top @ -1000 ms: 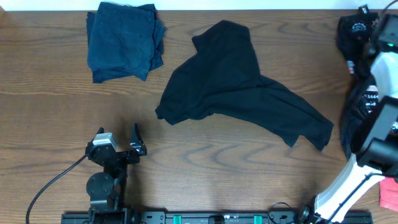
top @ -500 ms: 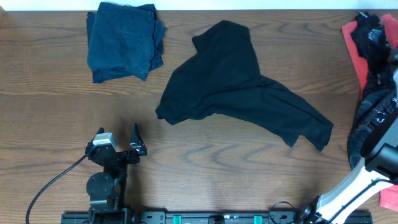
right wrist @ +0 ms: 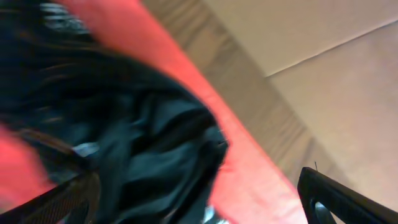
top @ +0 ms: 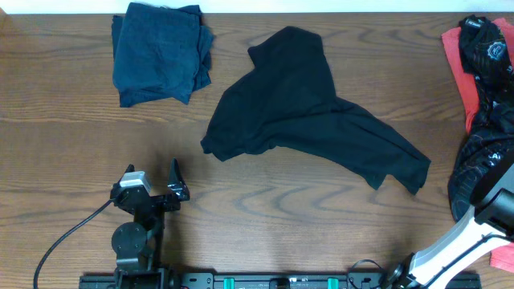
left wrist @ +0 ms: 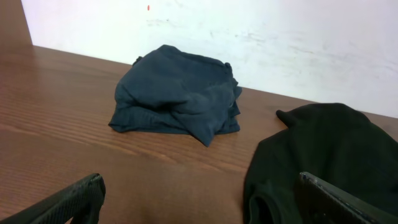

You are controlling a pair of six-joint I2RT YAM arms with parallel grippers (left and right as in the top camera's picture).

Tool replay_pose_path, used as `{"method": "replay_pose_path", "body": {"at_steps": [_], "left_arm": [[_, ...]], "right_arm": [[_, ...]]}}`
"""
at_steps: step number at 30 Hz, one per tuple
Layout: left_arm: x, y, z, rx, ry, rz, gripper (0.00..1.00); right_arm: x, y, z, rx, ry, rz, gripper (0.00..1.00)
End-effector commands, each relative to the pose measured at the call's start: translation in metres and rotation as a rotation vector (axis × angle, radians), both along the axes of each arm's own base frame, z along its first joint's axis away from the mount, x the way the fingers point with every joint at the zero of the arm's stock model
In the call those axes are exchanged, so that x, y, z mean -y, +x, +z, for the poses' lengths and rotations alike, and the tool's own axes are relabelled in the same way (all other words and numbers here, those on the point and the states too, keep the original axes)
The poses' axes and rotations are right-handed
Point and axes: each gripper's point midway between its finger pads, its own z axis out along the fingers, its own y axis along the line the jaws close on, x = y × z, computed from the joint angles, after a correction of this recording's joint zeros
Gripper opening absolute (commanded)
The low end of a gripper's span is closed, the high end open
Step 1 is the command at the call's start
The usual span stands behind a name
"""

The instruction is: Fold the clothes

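Black tee (top: 309, 112) sprawls mid-way, navy tee (top: 161, 52) sits folded by the table's (top: 64, 120) far-left corner. The left gripper (left wrist: 199, 183) and right gripper (right wrist: 199, 199) are both spread wide, gripping nothing.

Robotics lab bench, by the look of it: wood-grain worktop (top: 64, 144) against a plain white wall (left wrist: 280, 37), a cabled robot arm (top: 136, 233) mounted on the near-edge black rail (top: 265, 281).

A dark brown wood-grain tabletop (top: 64, 160) fills the overhead view, its grain running left to right. Behind its far edge stands a white, faintly scuffed wall (left wrist: 280, 37), evenly lit, with a tiny red mark (left wrist: 148, 7). Beyond one table edge lies a blurred pale beige surface (right wrist: 348, 93) crossed by a thin seam.
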Motion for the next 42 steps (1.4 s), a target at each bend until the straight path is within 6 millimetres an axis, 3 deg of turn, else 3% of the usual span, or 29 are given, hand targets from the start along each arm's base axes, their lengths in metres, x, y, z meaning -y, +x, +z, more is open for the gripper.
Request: {"method": "replay_pose_path", "body": {"at_steps": [1,4,9,12,17,22,26,33,42], "left_arm": [[-0.001,-0.001,-0.017,-0.053,0.003,0.003,0.98],[-0.001,-0.001,-0.017,-0.053,0.003,0.003,0.98],[-0.001,-0.001,-0.017,-0.053,0.003,0.003,0.98],[-0.001,-0.001,-0.017,-0.053,0.003,0.003,0.98],[-0.001,-0.001,-0.017,-0.053,0.003,0.003,0.98],[-0.001,-0.001,-0.017,-0.053,0.003,0.003,0.98],[-0.001,-0.001,-0.017,-0.053,0.003,0.003,0.98],[-0.001,-0.001,-0.017,-0.053,0.003,0.003,0.98],[-0.001,-0.001,-0.017,-0.053,0.003,0.003,0.98]], "right_arm": [[-0.046,0.016,0.048,0.236,0.146,0.005,0.99],[-0.082,0.007,0.063,0.322,0.300,-0.055,0.99],[-0.114,-0.018,0.086,0.316,0.357,-0.092,0.99],[-0.136,-0.043,0.090,0.260,0.406,-0.122,0.99],[-0.170,-0.097,0.068,0.070,0.510,-0.262,0.99],[-0.185,-0.134,0.033,-0.054,0.561,-0.391,0.99],[-0.189,-0.161,0.011,-0.076,0.567,-0.512,0.99],[-0.183,-0.192,-0.007,-0.019,0.501,-0.552,0.99],[-0.150,-0.201,-0.069,0.062,0.445,-0.564,0.99]]}}
